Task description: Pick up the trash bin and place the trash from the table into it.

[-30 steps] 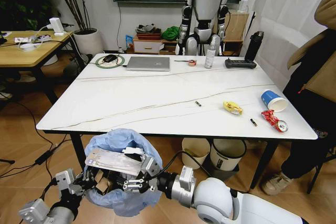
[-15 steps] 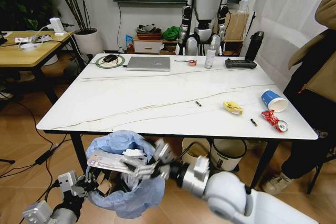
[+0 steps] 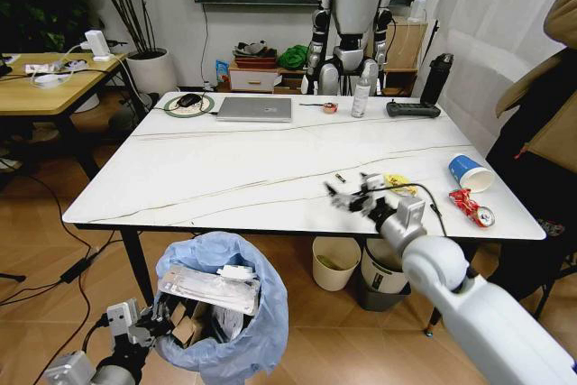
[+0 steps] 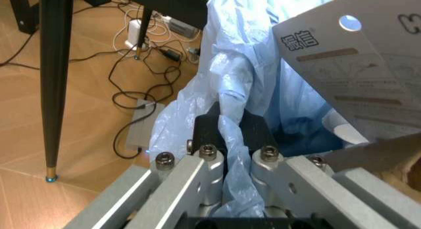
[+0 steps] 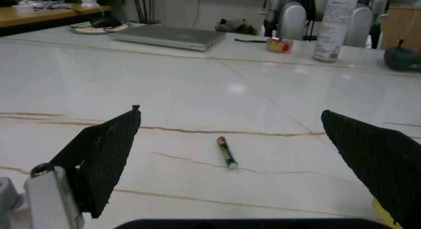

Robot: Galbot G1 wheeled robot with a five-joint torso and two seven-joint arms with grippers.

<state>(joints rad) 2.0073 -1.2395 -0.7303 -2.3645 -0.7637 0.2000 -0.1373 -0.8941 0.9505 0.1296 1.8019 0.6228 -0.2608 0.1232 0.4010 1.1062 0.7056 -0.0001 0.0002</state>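
The trash bin (image 3: pixel 221 313), lined with a crinkly light-blue bag, hangs below the table's (image 3: pixel 225 169) front edge. My left gripper (image 3: pixel 153 322) is shut on its bag rim (image 4: pixel 227 115). A clear plastic tray (image 3: pixel 212 286), brown cardboard (image 3: pixel 185 326) and white tissue (image 3: pixel 236 270) lie inside it. My right gripper (image 3: pixel 347 194) hovers open and empty over the table's right half, with a small battery-like stick (image 5: pixel 227 152) just beyond its fingers (image 5: pixel 105 155). A yellow wrapper (image 3: pixel 399 185), a blue cup (image 3: pixel 469 171) and a crushed red can (image 3: pixel 469 205) lie to its right.
A silver laptop (image 3: pixel 255 108), spray bottle (image 3: pixel 361 96) and black bottle (image 3: pixel 436 78) stand along the far edge. A cream bucket (image 3: pixel 335 261) and a white bin (image 3: pixel 389 268) sit under the table. A person (image 3: pixel 541 132) stands at the right. A wooden table (image 3: pixel 45 87) is at left.
My right gripper has left the bin and swung right over the table, leaving the clear tray inside. The left gripper still holds the bin, slightly lower.
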